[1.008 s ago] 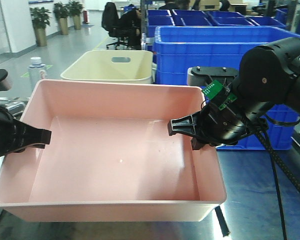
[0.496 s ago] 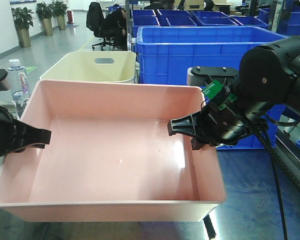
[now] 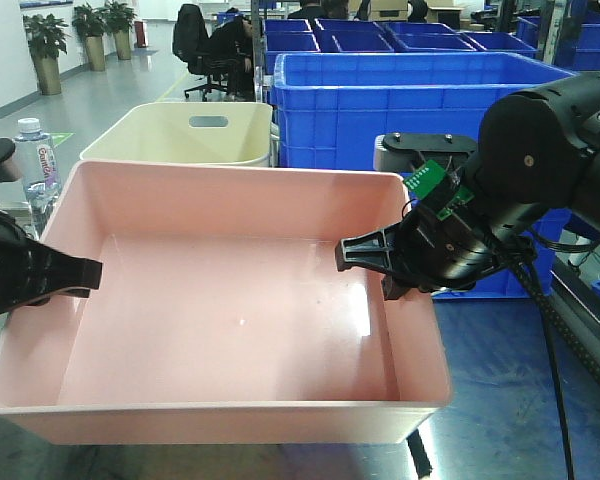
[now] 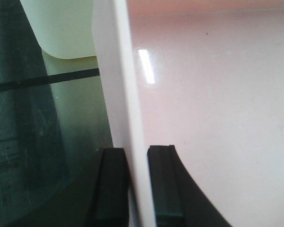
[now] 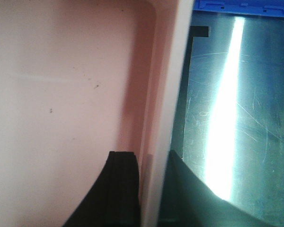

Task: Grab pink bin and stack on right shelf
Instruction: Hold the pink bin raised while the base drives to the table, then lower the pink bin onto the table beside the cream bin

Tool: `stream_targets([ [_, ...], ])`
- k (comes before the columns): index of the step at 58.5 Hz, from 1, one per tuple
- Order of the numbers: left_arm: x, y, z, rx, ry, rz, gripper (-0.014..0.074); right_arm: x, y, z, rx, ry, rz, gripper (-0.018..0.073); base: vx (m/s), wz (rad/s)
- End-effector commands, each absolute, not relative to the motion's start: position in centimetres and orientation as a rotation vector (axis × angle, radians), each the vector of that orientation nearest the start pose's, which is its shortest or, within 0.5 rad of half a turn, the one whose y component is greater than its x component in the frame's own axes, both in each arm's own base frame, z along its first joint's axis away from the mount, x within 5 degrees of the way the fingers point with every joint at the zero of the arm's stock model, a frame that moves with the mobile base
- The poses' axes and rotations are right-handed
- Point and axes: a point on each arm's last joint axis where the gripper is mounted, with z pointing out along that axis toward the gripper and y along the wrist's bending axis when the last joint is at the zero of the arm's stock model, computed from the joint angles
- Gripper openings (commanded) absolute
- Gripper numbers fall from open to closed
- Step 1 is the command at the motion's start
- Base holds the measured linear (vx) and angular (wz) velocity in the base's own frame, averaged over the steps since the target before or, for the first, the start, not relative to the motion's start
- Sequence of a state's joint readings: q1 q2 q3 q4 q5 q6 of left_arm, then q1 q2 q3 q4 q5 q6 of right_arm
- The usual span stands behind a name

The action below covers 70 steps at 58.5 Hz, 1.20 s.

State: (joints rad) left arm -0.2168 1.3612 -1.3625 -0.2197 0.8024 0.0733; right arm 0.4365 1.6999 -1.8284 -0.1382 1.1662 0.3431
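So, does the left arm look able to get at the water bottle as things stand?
Probably not. The left gripper is shut on the left wall of the pink bin, so it is not free. The water bottle stands just past the bin's far left corner.

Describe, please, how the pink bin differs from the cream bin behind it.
The pink bin is shallow and wide; the cream bin is taller, with a handle slot. The left tool and right tool each clamp a side wall of the pink bin; the cream bin is untouched. Both are open-topped plastic tubs with rounded corners.
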Motion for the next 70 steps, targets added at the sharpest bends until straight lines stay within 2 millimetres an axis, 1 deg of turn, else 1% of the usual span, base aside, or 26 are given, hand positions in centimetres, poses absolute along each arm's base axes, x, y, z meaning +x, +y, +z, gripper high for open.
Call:
stream_targets([
  [1, 28.1, -8.4, 41.5, 0.237, 2.161, -0.407, -0.0001, 33.5, 13.6, 42.8, -0.142, 2.354, 0.137, -0.0011, 0.00, 0.00],
  [4, 28.7, -8.5, 40.6, 0.244, 2.209, -0.405, -0.0001, 33.9, 13.8, 42.2, -0.145, 2.377, 0.127, -0.0011, 0.00, 0.00],
  [9, 29.8, -8.9, 38.8, 0.252, 2.295, -0.405, -0.0001, 34.8, 14.2, 40.4, -0.166, 2.447, 0.094, -0.0011, 0.00, 0.00],
  [17, 31.3, -9.3, 36.0, 0.268, 2.428, -0.405, -0.0001, 36.2, 14.8, 37.0, -0.239, 2.588, 0.005, -0.0011, 0.00, 0.00],
  [23, 32.3, -9.5, 34.2, 0.278, 2.497, -0.387, 0.0000, 36.9, 15.0, 35.5, -0.250, 2.632, -0.031, -0.0008, 0.00, 0.00],
  [28, 32.7, -9.6, 33.4, 0.287, 2.523, -0.373, 0.0004, 37.4, 15.3, 34.7, -0.253, 2.647, -0.033, -0.0005, 0.00, 0.00],
  [35, 33.1, -9.6, 33.2, 0.284, 2.516, -0.369, 0.0032, 37.8, 15.5, 34.2, -0.256, 2.646, -0.020, 0.0016, 0.00, 0.00],
  [42, 33.2, -9.6, 33.2, 0.286, 2.499, -0.366, 0.0102, 38.0, 15.6, 34.2, -0.257, 2.625, -0.010, 0.0070, 0.00, 0.00],
  [46, 33.3, -9.6, 33.3, 0.287, 2.493, -0.364, 0.0149, 38.0, 15.7, 34.2, -0.257, 2.619, -0.007, 0.0116, 0.00, 0.00],
  [49, 33.3, -9.6, 33.3, 0.287, 2.490, -0.364, 0.0202, 38.1, 15.7, 34.1, -0.257, 2.621, -0.007, 0.0153, 0.00, 0.00],
  [50, 33.3, -9.6, 33.3, 0.286, 2.489, -0.364, 0.0217, 38.1, 15.7, 34.2, -0.257, 2.621, -0.007, 0.0179, 0.00, 0.00],
  [60, 33.4, -9.6, 33.4, 0.283, 2.476, -0.362, 0.0375, 38.1, 15.7, 34.2, -0.256, 2.618, -0.006, 0.0341, 0.00, 0.00],
  [64, 33.4, -9.6, 33.4, 0.281, 2.470, -0.362, 0.0421, 38.1, 15.7, 34.2, -0.256, 2.619, -0.006, 0.0405, 0.00, 0.00],
  [70, 33.4, -9.6, 33.7, 0.281, 2.462, -0.362, 0.0454, 37.9, 15.6, 34.3, -0.255, 2.628, -0.013, 0.0458, 0.00, 0.00],
])
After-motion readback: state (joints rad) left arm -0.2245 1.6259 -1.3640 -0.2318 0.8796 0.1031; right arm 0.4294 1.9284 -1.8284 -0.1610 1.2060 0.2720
